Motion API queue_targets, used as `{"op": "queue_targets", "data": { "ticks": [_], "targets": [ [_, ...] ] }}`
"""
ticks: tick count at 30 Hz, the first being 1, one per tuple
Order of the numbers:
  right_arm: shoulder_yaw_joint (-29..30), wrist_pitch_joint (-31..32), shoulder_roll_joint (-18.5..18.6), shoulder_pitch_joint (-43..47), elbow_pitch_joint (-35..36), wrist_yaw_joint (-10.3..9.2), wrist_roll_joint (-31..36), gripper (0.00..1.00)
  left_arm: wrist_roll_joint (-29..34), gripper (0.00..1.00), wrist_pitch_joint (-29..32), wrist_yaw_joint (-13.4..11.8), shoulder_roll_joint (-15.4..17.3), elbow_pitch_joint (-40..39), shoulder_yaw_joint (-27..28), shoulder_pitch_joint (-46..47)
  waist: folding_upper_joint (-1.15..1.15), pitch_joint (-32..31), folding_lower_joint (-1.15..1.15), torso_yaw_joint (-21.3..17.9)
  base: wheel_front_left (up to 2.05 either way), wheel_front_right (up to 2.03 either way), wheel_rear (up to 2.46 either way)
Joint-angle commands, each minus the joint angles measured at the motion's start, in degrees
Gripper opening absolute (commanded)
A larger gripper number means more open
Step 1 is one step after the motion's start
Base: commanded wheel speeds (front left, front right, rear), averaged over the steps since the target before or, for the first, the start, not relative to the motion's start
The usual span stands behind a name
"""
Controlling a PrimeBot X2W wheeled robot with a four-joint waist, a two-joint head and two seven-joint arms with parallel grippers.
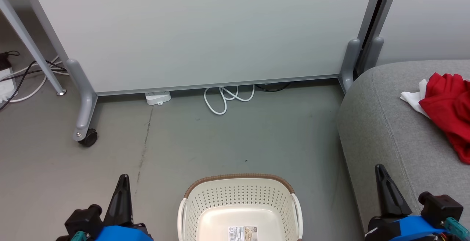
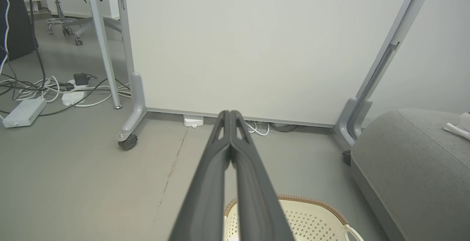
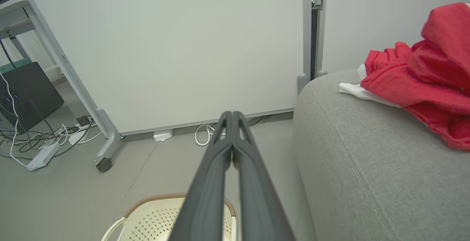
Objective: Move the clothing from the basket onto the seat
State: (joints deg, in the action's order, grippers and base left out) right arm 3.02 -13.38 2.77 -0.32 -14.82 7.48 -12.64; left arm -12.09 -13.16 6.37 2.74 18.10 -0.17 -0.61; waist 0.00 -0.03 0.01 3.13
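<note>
I see the clothing (image 1: 449,105) lying as a crumpled red heap on the seat (image 1: 385,130), well in from the seat's rounded left edge. Its longer stretch runs roughly along that edge, and a white piece pokes out toward the seat's far left corner. The basket (image 1: 238,197) stands on the floor (image 1: 220,141) just left of the seat's edge, with a narrow strip of floor between them. Its bare bottom shows the paper label. Beyond the basket the floor is open up to the partition panel (image 1: 205,31), where a white cable (image 1: 224,99) loops at the foot and a caster (image 1: 88,137) sits off to the left. My left gripper (image 1: 124,177) hangs left of the basket with its fingers pressed together. My right gripper (image 1: 380,168) is over the seat's near left edge, also pressed together.
</note>
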Motion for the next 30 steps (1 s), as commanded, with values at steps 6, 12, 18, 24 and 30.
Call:
{"op": "queue_targets", "data": {
  "ticks": [6, 12, 18, 24, 30],
  "targets": [
    [0.5, 1.8, 0.1, -1.3, 1.0, 0.00, -8.0, 0.00, -8.0, 0.00, 1.7, 0.2, 0.1, -1.3, 0.9, 1.9, 0.00, 0.0, 0.00, -0.2, 0.00, 0.00, 0.00],
    [0.6, 3.3, 0.1, -1.7, 1.1, 0.00, -14.1, 0.00, -14.2, 0.00, 3.1, 0.3, 0.1, -1.7, 1.3, 2.2, 0.00, 0.0, 0.00, -0.3, 0.00, 0.00, 0.00],
    [0.9, 4.8, 0.1, -2.1, 1.1, 0.00, -19.9, 0.00, -20.0, 0.00, 4.5, 0.3, 0.1, -2.0, 1.7, 2.6, 0.00, 0.0, 0.00, -0.5, 0.00, 0.00, 0.00],
    [1.1, 6.1, 0.1, -2.5, 1.2, 0.01, -25.3, 0.00, -25.4, 0.00, 5.9, 0.4, 0.1, -2.2, 2.2, 3.1, 0.00, 0.0, 0.00, -0.6, 0.00, 0.00, 0.00],
    [1.3, 7.4, 0.1, -2.9, 1.2, 0.01, -30.3, 0.00, -30.5, 0.00, 7.2, 0.5, 0.1, -2.5, 2.6, 3.5, 0.00, 0.1, 0.00, -0.8, 0.00, 0.00, 0.00]
  ]
}}
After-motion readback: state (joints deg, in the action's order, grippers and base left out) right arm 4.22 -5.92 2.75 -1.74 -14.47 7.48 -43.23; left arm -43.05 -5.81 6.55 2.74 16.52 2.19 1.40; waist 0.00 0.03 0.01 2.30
